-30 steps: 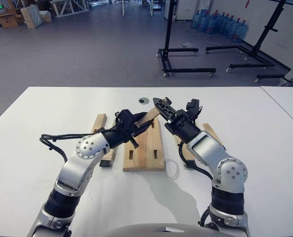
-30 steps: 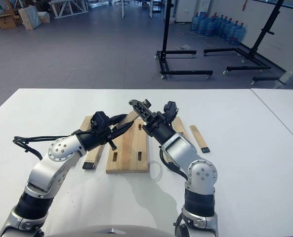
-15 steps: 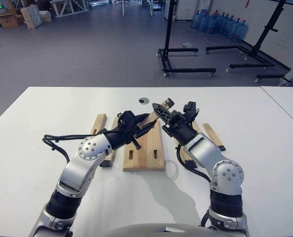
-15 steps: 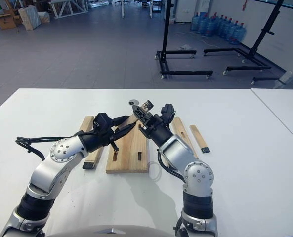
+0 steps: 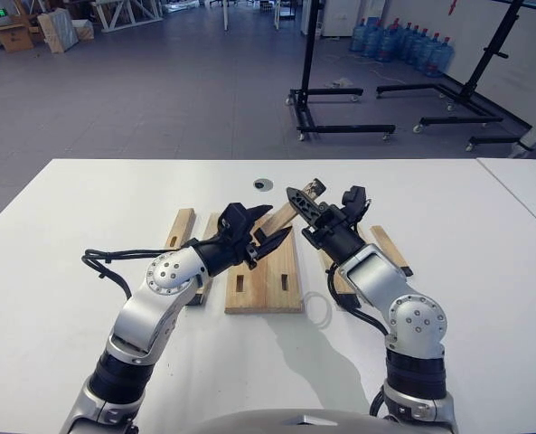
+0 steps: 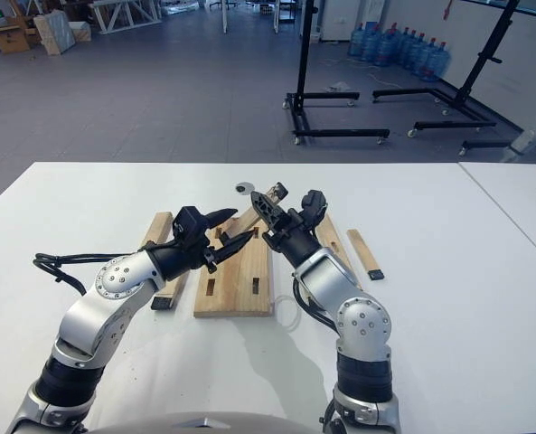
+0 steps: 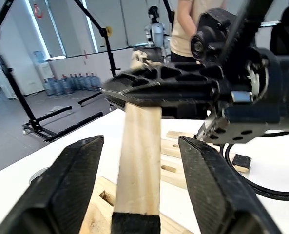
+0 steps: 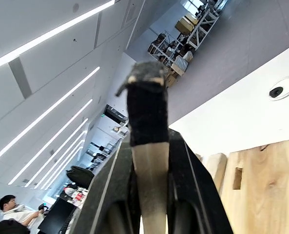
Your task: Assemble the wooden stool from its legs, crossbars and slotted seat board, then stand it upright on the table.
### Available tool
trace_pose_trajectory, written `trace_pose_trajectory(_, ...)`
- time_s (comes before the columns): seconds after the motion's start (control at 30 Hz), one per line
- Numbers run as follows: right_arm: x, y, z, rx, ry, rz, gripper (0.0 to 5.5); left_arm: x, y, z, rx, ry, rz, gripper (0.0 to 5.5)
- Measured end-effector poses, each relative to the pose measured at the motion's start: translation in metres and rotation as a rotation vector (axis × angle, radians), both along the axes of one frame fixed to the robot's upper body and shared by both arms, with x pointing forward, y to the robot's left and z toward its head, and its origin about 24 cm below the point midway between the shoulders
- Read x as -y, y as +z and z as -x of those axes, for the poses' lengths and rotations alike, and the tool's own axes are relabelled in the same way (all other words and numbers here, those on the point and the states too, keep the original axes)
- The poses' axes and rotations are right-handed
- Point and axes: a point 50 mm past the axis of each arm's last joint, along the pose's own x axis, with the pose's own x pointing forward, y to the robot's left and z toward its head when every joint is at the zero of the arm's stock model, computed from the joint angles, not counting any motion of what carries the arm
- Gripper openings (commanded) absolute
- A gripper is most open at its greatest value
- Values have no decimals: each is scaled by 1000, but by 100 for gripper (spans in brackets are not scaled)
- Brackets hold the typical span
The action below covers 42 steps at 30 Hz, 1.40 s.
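The white table (image 5: 87, 208) carries the slotted seat board (image 5: 266, 280), which lies flat with its slots facing up, and everything else is placed around it. Loose wooden pieces (image 5: 181, 226) lie just left of the seat board and more (image 5: 390, 249) just right of it, none fitted yet. Over the seat board's far end the two arms meet. The left gripper (image 6: 245, 222), which a second ago was closed around the crossbar (image 7: 140, 161), now has its fingers (image 7: 68, 195) spread wide on either side of the wood, clear of it. The right gripper (image 6: 269, 206) has come in from the seat board's far right corner and is clamped on the crossbar near its upper, black-capped end, so the crossbar hangs tilted above the board. This looks like a hand-over just completed: the right arm alone carries the crossbar, which frees the left arm to draw back, probably while the right arm takes the crossbar to one of the legs.
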Motion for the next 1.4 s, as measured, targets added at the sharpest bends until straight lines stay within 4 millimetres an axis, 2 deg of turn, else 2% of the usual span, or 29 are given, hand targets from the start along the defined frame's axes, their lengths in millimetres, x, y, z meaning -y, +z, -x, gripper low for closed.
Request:
trace_pose_trajectory(0.1,34,-8,-10,74,-192,271,40,-15,1,-10,-15,111,45,299)
trace_pose_trajectory(0.2,77,-25,-16,67,-351,425,40,-31,-1,-22,-28,257,63,299)
trace_pose_trajectory(0.3,90,-40,-21,44,-376,481,40,-27,-7,-24,-36,273,45,299)
trace_pose_trajectory(0.37,89,-46,-22,48,-362,481,40,-23,-9,-23,-31,271,25,299)
trace_pose_trajectory(0.6,79,-44,-22,91,-361,428,40,-19,-12,-21,-18,260,0,299)
trace_pose_trajectory(0.87,67,-59,-20,52,-327,448,40,-19,-16,-19,-22,256,-16,299)
trace_pose_trajectory(1.17,73,-66,-18,52,-364,503,40,-19,-16,-19,-22,251,-20,299)
trace_pose_trajectory(1.4,70,-69,-18,51,-376,469,40,-15,-18,-18,-24,232,-29,299)
